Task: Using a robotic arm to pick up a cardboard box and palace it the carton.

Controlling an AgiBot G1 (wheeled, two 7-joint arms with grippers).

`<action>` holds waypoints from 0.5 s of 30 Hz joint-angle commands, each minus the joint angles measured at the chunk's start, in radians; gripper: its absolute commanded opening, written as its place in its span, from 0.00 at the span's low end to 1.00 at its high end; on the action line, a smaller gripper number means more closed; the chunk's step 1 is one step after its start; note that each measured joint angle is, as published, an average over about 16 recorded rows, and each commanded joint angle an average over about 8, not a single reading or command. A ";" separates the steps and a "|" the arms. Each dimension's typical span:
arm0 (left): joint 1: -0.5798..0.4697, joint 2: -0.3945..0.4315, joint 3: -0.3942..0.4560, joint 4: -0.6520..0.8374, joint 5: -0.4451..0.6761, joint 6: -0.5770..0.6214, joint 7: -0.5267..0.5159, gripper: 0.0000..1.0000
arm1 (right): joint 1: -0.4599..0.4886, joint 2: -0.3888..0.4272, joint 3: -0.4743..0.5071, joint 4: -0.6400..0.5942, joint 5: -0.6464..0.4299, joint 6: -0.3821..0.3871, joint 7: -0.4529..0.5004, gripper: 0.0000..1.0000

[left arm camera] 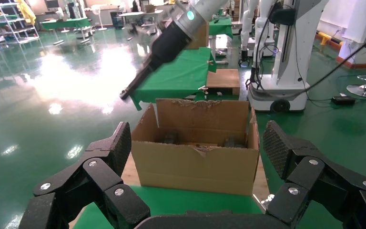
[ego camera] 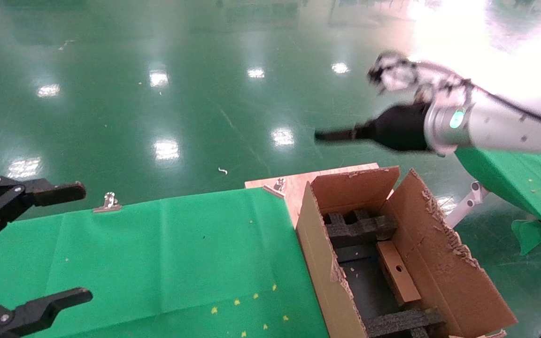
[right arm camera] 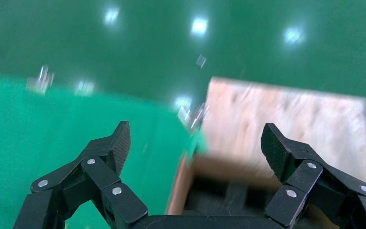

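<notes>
The carton (ego camera: 444,263) stands at the end of my green-clothed surface (ego camera: 158,263), big, brown and corrugated, its flaps torn ragged, black foam inserts (ego camera: 359,230) inside. The cardboard box (ego camera: 396,272), small, flat, one round hole punched in it, lies inside between the inserts. My right tool (right arm camera: 195,143) hangs above the carton, spread wide and empty. My left tool (ego camera: 80,241) sits parked over the cloth, open too, holding nothing.

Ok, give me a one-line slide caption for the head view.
Right gripper, open and empty, hangs above the carton holding the cardboard box; left gripper idles open.
</notes>
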 commanded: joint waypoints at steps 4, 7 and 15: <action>0.000 0.000 0.000 0.000 0.000 0.000 0.000 1.00 | -0.080 -0.008 0.117 -0.006 0.079 -0.070 -0.134 1.00; 0.000 0.000 0.000 0.000 0.000 0.000 0.000 1.00 | -0.129 -0.012 0.189 -0.010 0.127 -0.113 -0.218 1.00; 0.000 0.000 0.001 0.000 0.000 0.000 0.000 1.00 | -0.261 -0.025 0.383 -0.021 0.258 -0.228 -0.441 1.00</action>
